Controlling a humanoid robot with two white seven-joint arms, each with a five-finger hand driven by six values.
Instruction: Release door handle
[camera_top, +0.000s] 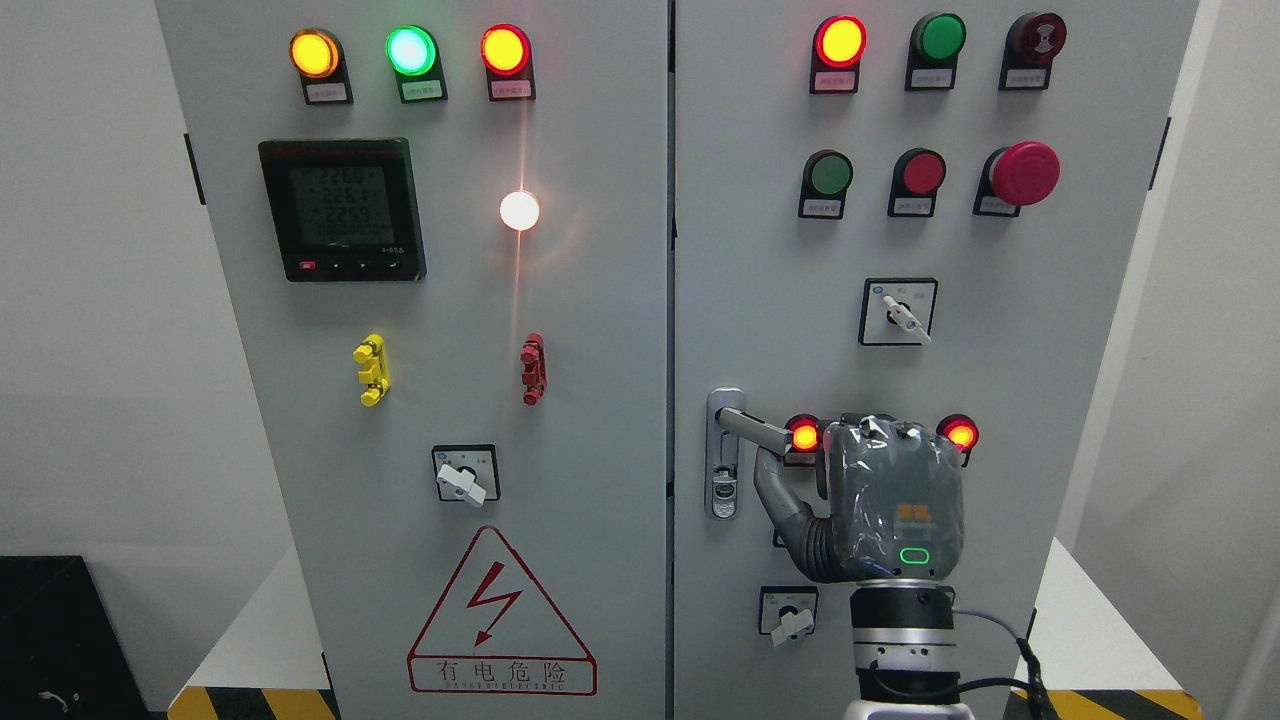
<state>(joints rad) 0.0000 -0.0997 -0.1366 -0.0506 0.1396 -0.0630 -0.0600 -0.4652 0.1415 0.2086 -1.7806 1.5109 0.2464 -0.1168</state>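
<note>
The grey cabinet (600, 400) has two doors. The left door (450, 620) carries three lit lamps in a row at the top, amber (314, 53), green (411, 50) and red-orange (505, 49), one black digital meter (342, 210), one white glowing lamp (519, 210), one yellow clip (371, 369), one red clip (534, 369), one rotary switch (465, 474) and one red lightning warning triangle (500, 615). The right door (1050, 330) shows a top row of three round items, of which only the leftmost lamp (840, 41) is lit, then a second row with one green button (829, 174), one red button (921, 172) and one large red mushroom button (1024, 172). Below sit two visible rotary switches (898, 311) (789, 611) and two lit red lamps (804, 436) (961, 434). The single door handle (745, 422) is near the right door's left edge, its lever pointing right. The right hand (880, 500) comes up from the bottom edge, back of the hand toward the camera, wrist upright. One finger (772, 490) curves up to the lever's end; whether the other fingers are curled or spread cannot be told.
</note>
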